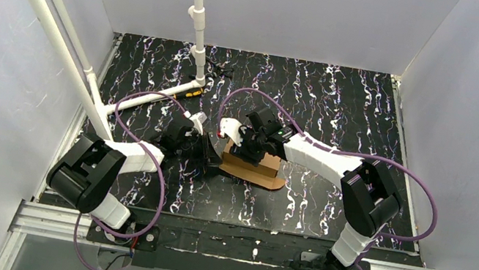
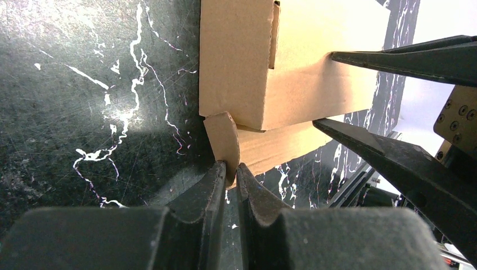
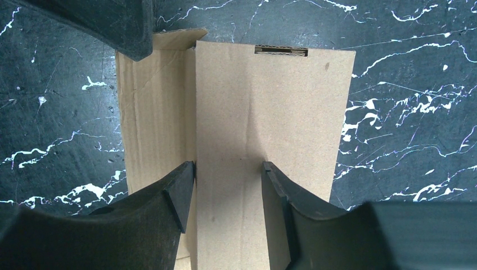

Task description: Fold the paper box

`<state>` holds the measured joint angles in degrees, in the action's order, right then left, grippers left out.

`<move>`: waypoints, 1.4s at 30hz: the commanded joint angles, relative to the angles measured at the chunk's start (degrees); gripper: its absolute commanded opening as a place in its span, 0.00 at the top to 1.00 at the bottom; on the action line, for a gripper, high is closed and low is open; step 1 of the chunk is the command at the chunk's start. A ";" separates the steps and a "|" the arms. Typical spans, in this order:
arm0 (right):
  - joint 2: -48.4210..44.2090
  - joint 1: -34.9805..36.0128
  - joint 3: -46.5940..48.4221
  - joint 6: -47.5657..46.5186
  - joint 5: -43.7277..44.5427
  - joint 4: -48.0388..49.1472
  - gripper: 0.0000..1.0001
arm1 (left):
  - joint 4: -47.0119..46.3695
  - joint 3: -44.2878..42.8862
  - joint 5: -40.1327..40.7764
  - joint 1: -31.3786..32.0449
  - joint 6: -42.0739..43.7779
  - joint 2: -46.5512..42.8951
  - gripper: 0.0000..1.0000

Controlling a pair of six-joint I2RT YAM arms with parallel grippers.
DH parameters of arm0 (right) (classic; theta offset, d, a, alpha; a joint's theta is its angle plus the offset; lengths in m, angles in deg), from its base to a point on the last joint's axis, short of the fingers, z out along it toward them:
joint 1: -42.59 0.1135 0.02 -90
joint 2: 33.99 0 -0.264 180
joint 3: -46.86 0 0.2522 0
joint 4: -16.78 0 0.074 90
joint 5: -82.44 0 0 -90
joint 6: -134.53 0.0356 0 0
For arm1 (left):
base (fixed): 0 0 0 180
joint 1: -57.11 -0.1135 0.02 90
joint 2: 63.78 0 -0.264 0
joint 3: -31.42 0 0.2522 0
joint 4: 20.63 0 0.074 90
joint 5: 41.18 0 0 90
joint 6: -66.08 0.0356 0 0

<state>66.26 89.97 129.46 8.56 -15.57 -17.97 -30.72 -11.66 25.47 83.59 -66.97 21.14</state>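
Observation:
The paper box (image 1: 254, 168), a brown cardboard mailer folded into a low rectangular block, lies at the table's middle with a rounded flap spread flat along its near side. In the left wrist view a rounded tab (image 2: 223, 138) sticks out from under the box (image 2: 292, 73). My left gripper (image 2: 230, 169) (image 1: 212, 154) has its narrow jaws pinched on that tab's edge. My right gripper (image 3: 228, 167) (image 1: 254, 146) stands open over the box's top face (image 3: 270, 112). One fingertip (image 3: 185, 174) is at the panel's left edge and the other rests on the panel.
A white pipe frame (image 1: 198, 16) rises at the back left, and its base bar (image 1: 153, 99) lies on the black marbled table. A small black-and-orange marker (image 1: 192, 93) rests by that bar. Grey walls close in on three sides.

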 commanded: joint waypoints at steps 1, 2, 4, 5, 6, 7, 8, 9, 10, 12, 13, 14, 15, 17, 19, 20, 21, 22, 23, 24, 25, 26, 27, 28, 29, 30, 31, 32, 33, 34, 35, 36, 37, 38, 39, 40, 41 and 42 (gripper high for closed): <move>2.67 0.18 0.07 1.18 -1.39 -2.72 0.45 | 1.52 -2.18 0.39 0.33 1.15 -0.79 0.88; 2.67 0.20 0.07 1.15 -1.39 -2.69 0.45 | 1.74 -2.23 0.53 0.35 1.20 -0.77 0.88; 2.76 0.23 0.07 1.12 -1.39 -2.67 0.45 | 2.01 -2.15 0.89 0.40 1.21 -0.94 0.91; 2.80 0.24 0.07 1.14 -1.33 -2.73 0.45 | 2.05 -2.02 0.99 0.43 1.29 -1.08 0.92; 2.82 0.21 0.07 1.16 -1.26 -2.69 0.45 | 2.08 -1.91 0.97 0.42 1.36 -1.29 0.94; 2.91 0.20 0.13 1.23 -1.22 -2.65 0.45 | 2.13 -1.74 0.89 0.49 1.53 -1.52 0.95; 2.89 0.23 0.15 1.25 -1.15 -2.65 0.45 | 2.22 -1.59 0.87 0.62 1.71 -1.72 0.95; 2.97 0.28 0.16 1.33 -1.13 -2.67 0.45 | 2.16 -1.39 0.80 0.74 1.92 -2.06 0.95; 3.02 0.26 0.22 1.40 -1.09 -2.61 0.45 | 2.17 -1.21 0.73 0.81 2.18 -2.27 0.96; 3.01 0.26 0.24 1.55 -0.97 -2.58 0.45 | 2.15 -0.93 0.34 0.85 2.49 -2.65 0.96; 3.09 0.27 0.24 1.61 -0.96 -2.53 0.45 | 2.15 -0.92 0.06 0.93 2.73 -2.79 0.96; 3.11 0.26 0.24 1.69 -0.95 -2.48 0.45 | 2.15 -0.91 -0.16 1.08 2.97 -2.91 0.96; 3.11 0.26 0.24 1.69 -0.95 -2.50 0.45 | 2.15 -0.91 -0.27 1.19 3.35 -3.03 0.96; 3.16 0.26 0.31 1.77 -0.95 -2.47 0.45 | 2.31 -1.08 -0.40 1.64 3.89 -3.03 0.95; 3.20 0.26 0.33 1.80 -0.95 -2.56 0.45 | 2.55 -1.30 -0.37 1.87 4.13 -2.89 0.94; 3.20 0.26 0.33 1.78 -0.95 -2.58 0.45 | 2.63 -1.37 -0.42 1.90 4.22 -2.71 0.94; 3.20 0.26 0.33 1.78 -0.95 -2.56 0.45 | 2.76 -1.55 -0.39 2.03 4.22 -2.56 0.93; 3.27 0.26 0.33 1.79 -0.95 -2.56 0.45 | 2.85 -1.73 -0.38 2.02 4.22 -2.33 0.93; 3.26 0.26 0.33 1.78 -0.95 -2.56 0.45 | 2.99 -1.89 -0.38 2.10 4.17 -2.16 0.92; 3.29 0.28 0.33 1.78 -0.95 -2.57 0.45 | 3.14 -2.08 -0.26 2.09 4.12 -1.99 0.91; 3.29 0.26 0.33 1.78 -0.95 -2.57 0.45 | 3.34 -2.25 -0.14 2.08 4.06 -1.96 0.91; 3.35 0.26 0.33 1.80 -0.95 -2.56 0.45 | 3.42 -2.31 0.04 2.15 4.07 -2.00 0.91; 3.37 0.32 0.33 1.82 -0.95 -2.62 0.45 | 3.60 -2.40 0.29 2.17 4.11 -2.08 0.91; 3.38 0.31 0.33 1.78 -0.95 -2.64 0.45 | 3.76 -2.53 0.40 2.17 4.12 -2.20 0.90; 3.38 0.35 0.33 1.78 -0.95 -2.65 0.45 | 4.11 -2.58 0.68 2.17 4.18 -2.33 0.87; 3.38 0.35 0.33 1.79 -0.95 -2.65 0.45 | 4.43 -2.73 1.03 2.17 4.32 -2.50 0.85; 3.40 0.37 0.33 1.82 -0.95 -2.69 0.45 | 4.77 -2.75 1.34 2.22 4.46 -2.66 0.84; 3.39 0.35 0.33 1.78 -0.95 -2.69 0.45 | 5.12 -2.84 1.71 2.22 4.61 -2.80 0.84; 3.45 0.43 0.33 1.82 -0.98 -2.66 0.45 | 5.48 -2.97 2.07 2.18 4.80 -3.01 0.83; 3.46 0.44 0.33 1.83 -0.96 -2.65 0.45 | 5.75 -3.07 2.38 2.17 5.00 -3.15 0.83; 3.46 0.44 0.33 1.78 -0.91 -2.65 0.45 | 6.01 -3.23 2.65 2.17 5.06 -3.18 0.83; 3.46 0.44 0.33 1.73 -0.95 -2.71 0.45 | 6.28 -3.50 2.84 2.17 5.22 -3.14 0.83; 3.46 0.48 0.41 1.78 -0.95 -2.73 0.45 | 6.66 -3.84 3.21 2.17 5.41 -3.16 0.83; 3.51 0.52 0.42 1.74 -0.95 -2.74 0.45 | 7.27 -4.10 3.49 2.22 5.49 -3.18 0.83; 3.47 0.52 0.42 1.75 -0.95 -2.74 0.45 | 7.63 -4.28 3.94 2.19 5.66 -3.25 0.83; 3.46 0.53 0.42 1.74 -0.95 -2.74 0.45 | 8.02 -4.37 4.38 2.17 5.78 -3.30 0.84; 3.44 0.53 0.42 1.69 -0.95 -2.74 0.45 | 8.30 -4.54 4.66 2.17 5.85 -3.43 0.84; 3.45 0.54 0.42 1.69 -0.95 -2.74 0.45 | 8.56 -4.60 4.76 2.17 5.94 -3.40 0.85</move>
<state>66.69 89.97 129.85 8.78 -15.18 -17.97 -24.54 -14.24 28.46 85.47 -62.58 20.64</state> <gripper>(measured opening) 0.552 0.162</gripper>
